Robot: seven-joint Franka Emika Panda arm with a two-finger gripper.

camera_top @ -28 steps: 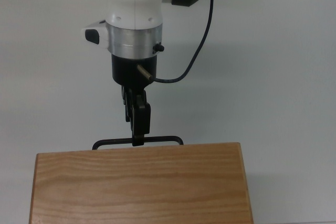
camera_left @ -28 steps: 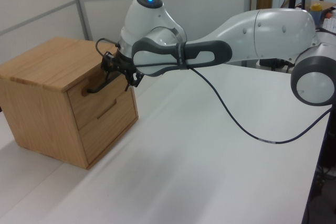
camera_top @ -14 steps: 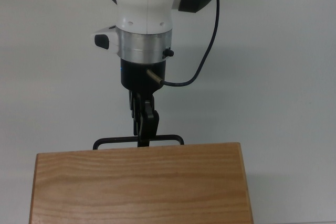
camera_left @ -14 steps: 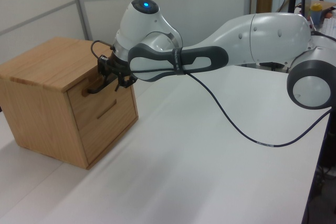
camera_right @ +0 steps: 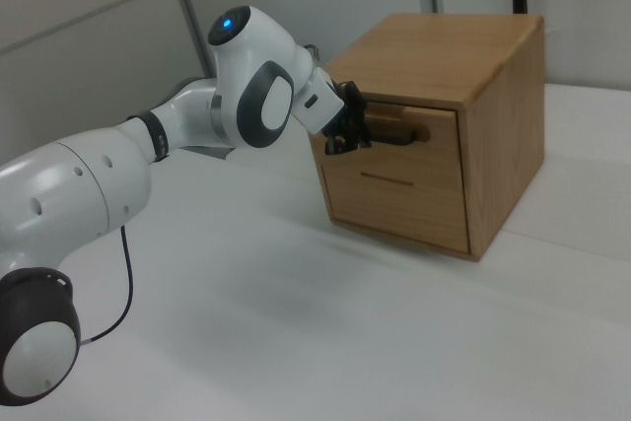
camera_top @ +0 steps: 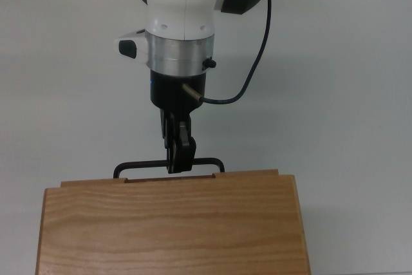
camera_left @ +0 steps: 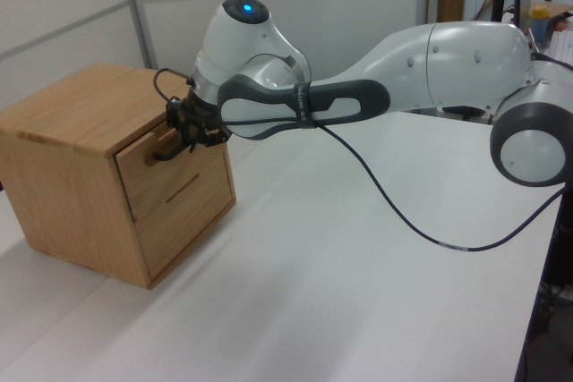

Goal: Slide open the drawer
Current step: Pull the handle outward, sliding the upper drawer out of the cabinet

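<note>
The gripper [camera_top: 179,163] was pinching the black handle [camera_top: 138,165] of the drawer [camera_left: 152,172] near the bar's middle, its fingers pressed on the bar. The drawer was the upper one in a wooden cabinet [camera_left: 81,105] on the white desk [camera_top: 341,94], and it stood slightly out of the cabinet front: in the top view a thin strip of its front edge showed beyond the cabinet top. The lower drawer [camera_right: 394,206] sat flush. A black cable [camera_left: 403,212] hung from the arm [camera_left: 430,69].
</note>
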